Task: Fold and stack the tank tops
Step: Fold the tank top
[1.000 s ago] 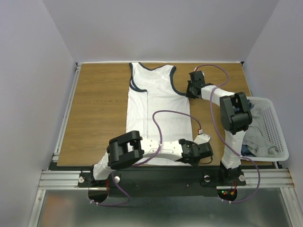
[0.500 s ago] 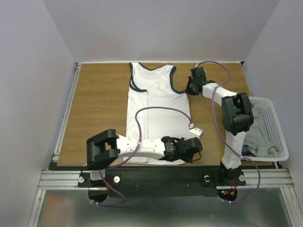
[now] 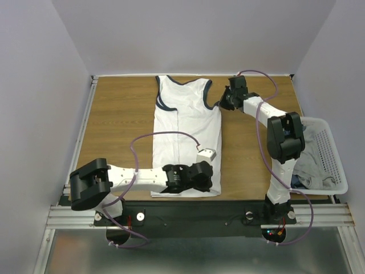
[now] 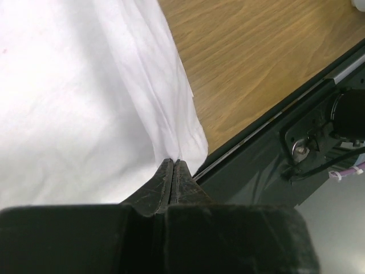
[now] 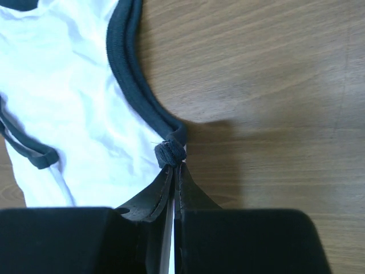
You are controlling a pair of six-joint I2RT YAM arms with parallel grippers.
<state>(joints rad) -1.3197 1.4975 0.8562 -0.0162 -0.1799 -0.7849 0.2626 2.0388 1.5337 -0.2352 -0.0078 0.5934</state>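
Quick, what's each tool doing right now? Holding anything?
Left tool: closed, pinching the white tank top at its near right corner.
Right tool: closed, gripping the same top's navy armhole edge.

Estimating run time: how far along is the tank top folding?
Done: one white tank top lies spread on the table; no stack yet. In hand: left end effector pinches its near hem corner, right end effector pinches the navy armhole edge, probably for a side fold. Left: the folds, plus the clothes in the basket.
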